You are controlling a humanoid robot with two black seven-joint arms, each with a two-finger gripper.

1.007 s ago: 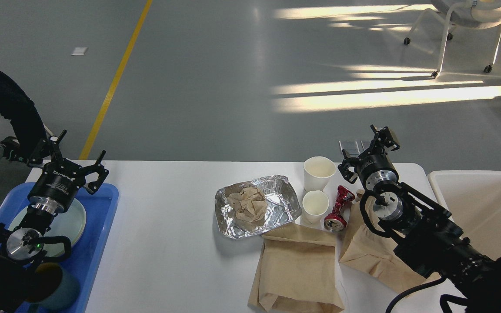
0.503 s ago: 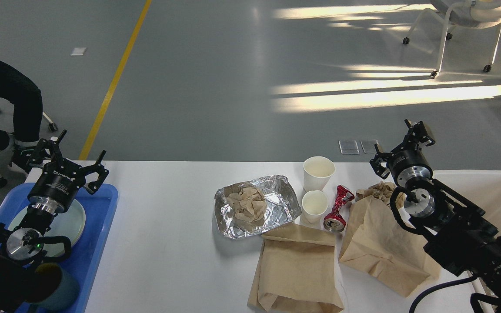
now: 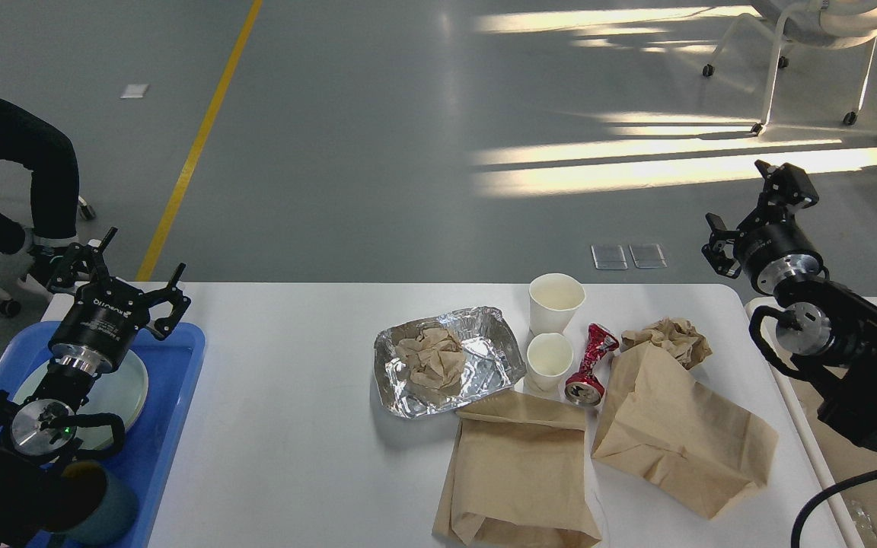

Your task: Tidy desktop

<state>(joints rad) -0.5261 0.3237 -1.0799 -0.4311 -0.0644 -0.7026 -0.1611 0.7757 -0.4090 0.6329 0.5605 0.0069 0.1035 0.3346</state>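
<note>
where the desktop fills the lower middle of the view, its right half carries the litter: a foil tray holding crumpled brown paper, two white cups one behind the other just right of the tray, and a crushed red can lying beside the nearer cup. two flat brown bags lie toward the near edge, the right one touching a paper wad at its far end. a blue tray sits at the desktop's left end with a pale plate on it. a cream bin stands off the right edge. the left gripper hovers above the blue tray's far edge, fingers spread wide, holding nothing. the right gripper is raised beyond the desktop's far right corner, above the bin, fingers apart and empty.
</note>
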